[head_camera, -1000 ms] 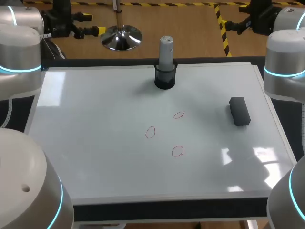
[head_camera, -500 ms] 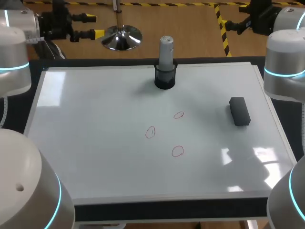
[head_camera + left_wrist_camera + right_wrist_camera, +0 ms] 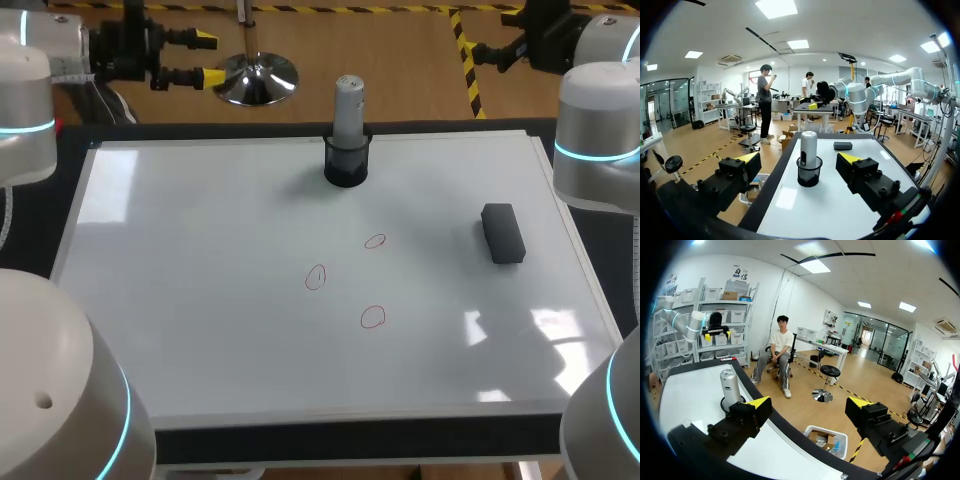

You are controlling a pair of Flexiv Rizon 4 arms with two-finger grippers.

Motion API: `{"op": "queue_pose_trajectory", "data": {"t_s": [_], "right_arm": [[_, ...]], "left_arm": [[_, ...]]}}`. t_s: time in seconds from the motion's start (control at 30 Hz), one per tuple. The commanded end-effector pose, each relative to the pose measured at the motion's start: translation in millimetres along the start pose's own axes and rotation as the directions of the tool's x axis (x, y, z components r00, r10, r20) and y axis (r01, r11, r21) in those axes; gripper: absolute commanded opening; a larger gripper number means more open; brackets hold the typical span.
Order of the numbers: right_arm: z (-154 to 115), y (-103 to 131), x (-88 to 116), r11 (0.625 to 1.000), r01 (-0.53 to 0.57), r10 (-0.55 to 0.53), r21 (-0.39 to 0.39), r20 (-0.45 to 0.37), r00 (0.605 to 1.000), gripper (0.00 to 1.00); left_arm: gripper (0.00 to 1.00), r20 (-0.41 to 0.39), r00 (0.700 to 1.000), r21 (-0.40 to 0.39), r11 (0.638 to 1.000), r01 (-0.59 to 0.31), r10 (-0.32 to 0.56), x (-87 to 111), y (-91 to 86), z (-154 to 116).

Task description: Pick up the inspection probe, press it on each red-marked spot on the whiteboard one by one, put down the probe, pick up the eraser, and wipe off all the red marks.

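The grey probe (image 3: pixel 348 105) stands upright in a black holder (image 3: pixel 346 163) at the far middle of the whiteboard (image 3: pixel 200 300). Three red circles (image 3: pixel 374 241) (image 3: pixel 316 277) (image 3: pixel 372 317) sit near the board's centre. The black eraser (image 3: pixel 503 233) lies on the right side. My left gripper (image 3: pixel 205 60) hangs open beyond the far left corner, off the board. In the left wrist view the gripper (image 3: pixel 799 159) is open, with the probe (image 3: pixel 808 149) some way ahead between its fingers. My right gripper (image 3: pixel 810 402) is open off the far right corner, with the probe (image 3: pixel 730 385) off to one side.
The board's black frame (image 3: pixel 350 437) runs along the near edge. My arms' large grey links (image 3: pixel 50 400) (image 3: pixel 600 140) stand over both side edges of the board.
My left gripper has shifted a little to the right along the far edge, toward the probe. The right arm, probe and eraser have not moved.
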State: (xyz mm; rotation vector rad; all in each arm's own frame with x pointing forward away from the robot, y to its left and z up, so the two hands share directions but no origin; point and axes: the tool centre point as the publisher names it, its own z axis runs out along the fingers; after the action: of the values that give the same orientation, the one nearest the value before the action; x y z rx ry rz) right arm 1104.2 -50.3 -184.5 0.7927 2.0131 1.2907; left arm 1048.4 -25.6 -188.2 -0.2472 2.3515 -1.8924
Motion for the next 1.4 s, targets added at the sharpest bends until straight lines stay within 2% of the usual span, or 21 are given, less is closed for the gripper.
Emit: {"op": "queue_pose_trajectory", "data": {"t_s": [0.03,0.57,0.93,1.4], "right_arm": [[0,0,0,1.000,0.000,0.000,0.000,0.000,1.000,1.00],[0,0,0,1.000,0.000,0.000,0.000,0.000,1.000,1.00],[0,0,0,1.000,0.000,0.000,0.000,0.000,1.000,1.00],[0,0,0,1.000,0.000,0.000,0.000,0.000,1.000,1.00]], "left_arm": [[1.00,-0.069,0.998,-0.001,1.000,-0.001,0.001,-4.2,3.0,7],[1.00,-0.218,0.976,-0.030,1.000,0.001,-0.008,3.6,20.8,42],[1.00,-0.256,0.967,-0.040,0.999,0.007,-0.017,3.7,39.0,64],[1.00,-0.355,0.935,-0.014,1.000,-0.025,0.018,11.6,52.4,91]]}}
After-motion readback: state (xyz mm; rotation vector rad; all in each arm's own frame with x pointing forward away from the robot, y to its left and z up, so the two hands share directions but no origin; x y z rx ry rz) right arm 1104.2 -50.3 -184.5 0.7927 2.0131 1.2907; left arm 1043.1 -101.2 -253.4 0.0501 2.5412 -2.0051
